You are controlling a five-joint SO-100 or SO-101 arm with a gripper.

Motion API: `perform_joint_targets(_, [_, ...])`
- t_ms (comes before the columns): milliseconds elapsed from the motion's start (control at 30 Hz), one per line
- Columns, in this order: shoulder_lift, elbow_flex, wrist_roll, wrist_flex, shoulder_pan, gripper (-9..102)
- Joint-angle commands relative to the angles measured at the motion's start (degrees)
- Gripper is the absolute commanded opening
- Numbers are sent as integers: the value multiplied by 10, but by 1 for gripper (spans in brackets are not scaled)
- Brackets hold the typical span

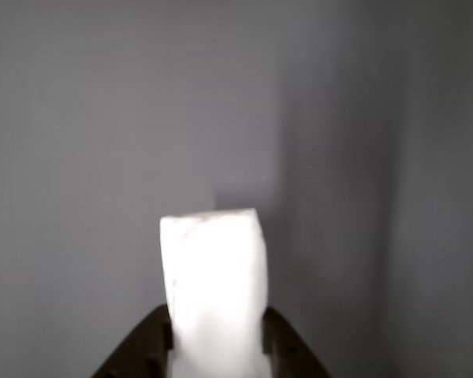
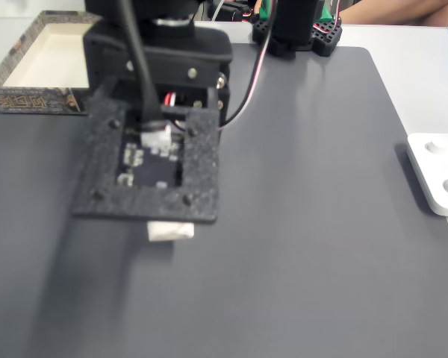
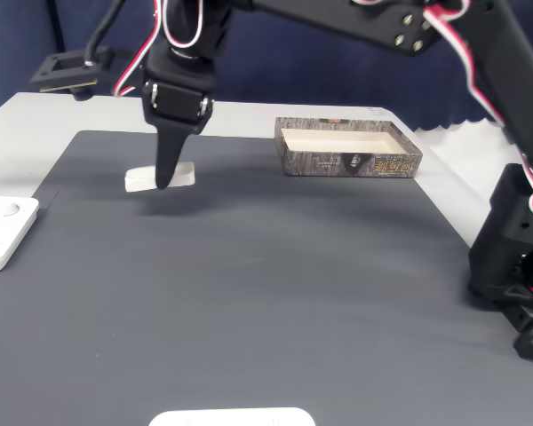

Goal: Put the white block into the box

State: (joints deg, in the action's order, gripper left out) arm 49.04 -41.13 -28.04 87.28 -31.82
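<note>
Where the wrist camera looks down past the fingertips, the white block (image 1: 213,283) fills the gap between the two dark jaws, both pressed to its sides, so the gripper (image 1: 217,335) reads as clamped on the block, seemingly near its middle. Whether the block is lifted off the dark mat (image 3: 275,266) or resting on it cannot be told; its shadow sits close beside it. Seen from the front fixed camera, the block (image 3: 160,176) lies crosswise under the pointed gripper (image 3: 166,182), which comes straight down, likely for a square grip across the narrow width. Further back and to the right of the block in that view sits the box (image 3: 348,151), open-topped, well apart. A white plate (image 3: 4,232) lies left of the block, at the mat edge.
</note>
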Motion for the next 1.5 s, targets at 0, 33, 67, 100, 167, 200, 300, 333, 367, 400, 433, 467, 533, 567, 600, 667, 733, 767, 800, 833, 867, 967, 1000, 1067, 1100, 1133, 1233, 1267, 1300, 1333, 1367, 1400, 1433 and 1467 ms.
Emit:
perform_joint_targets(0, [151, -104, 4, -42, -27, -2])
perform_joint_targets(33, [169, -127, 3, -49, -32, -2])
perform_joint_targets(67, [185, -149, -4, -55, -36, -2])
perform_joint_targets(100, [202, -173, -13, -62, -41, -2])
perform_joint_targets(167, [235, -210, -22, -65, -54, -2])
perform_joint_targets(200, [251, -230, -27, -68, -62, -2])
perform_joint_targets(300, [301, -287, -47, -75, -85, -2])
perform_joint_targets(333, [319, -310, -55, -82, -94, -2])
perform_joint_targets(367, [336, -330, -60, -89, -104, -2])
perform_joint_targets(400, [346, -342, -69, -90, -113, -2])
perform_joint_targets(433, [355, -351, -79, -92, -123, -2])
perform_joint_targets(467, [365, -361, -87, -98, -133, -2])
perform_joint_targets(533, [381, -380, -103, -106, -153, -2])
perform_joint_targets(567, [388, -385, -115, -106, -163, -2])
perform_joint_targets(600, [394, -390, -122, -106, -174, -2])
perform_joint_targets(667, [406, -401, -141, -108, -196, -2])
perform_joint_targets(733, [424, -421, -156, -118, -219, -2])
perform_joint_targets(767, [431, -429, -163, -121, -229, -2])
perform_joint_targets(800, [437, -436, -171, -123, -242, -2])
perform_joint_targets(833, [440, -441, -178, -124, -253, -2])
perform_joint_targets(867, [443, -446, -187, -124, -265, -2])
perform_joint_targets(967, [445, -452, -211, -124, -295, -2])
perform_joint_targets(1000, [445, -453, -220, -124, -304, -2])
perform_joint_targets(1067, [445, -453, -231, -125, -323, -2])
perform_joint_targets(1100, [444, -453, -240, -126, -333, -2])
perform_joint_targets(1133, [442, -453, -248, -127, -343, -2])
perform_joint_targets(1233, [435, -454, -271, -134, -371, -2])
perform_joint_targets(1267, [433, -455, -279, -138, -381, -2])
perform_joint_targets(1300, [431, -455, -287, -140, -389, -2])
perform_joint_targets(1333, [426, -455, -294, -141, -397, -2])
perform_joint_targets(1367, [421, -455, -300, -143, -405, -2])
perform_joint_targets(1400, [417, -455, -308, -145, -413, -2])
perform_joint_targets(1433, [412, -455, -316, -148, -420, -2])
perform_joint_targets(1467, [406, -454, -323, -149, -427, -2])
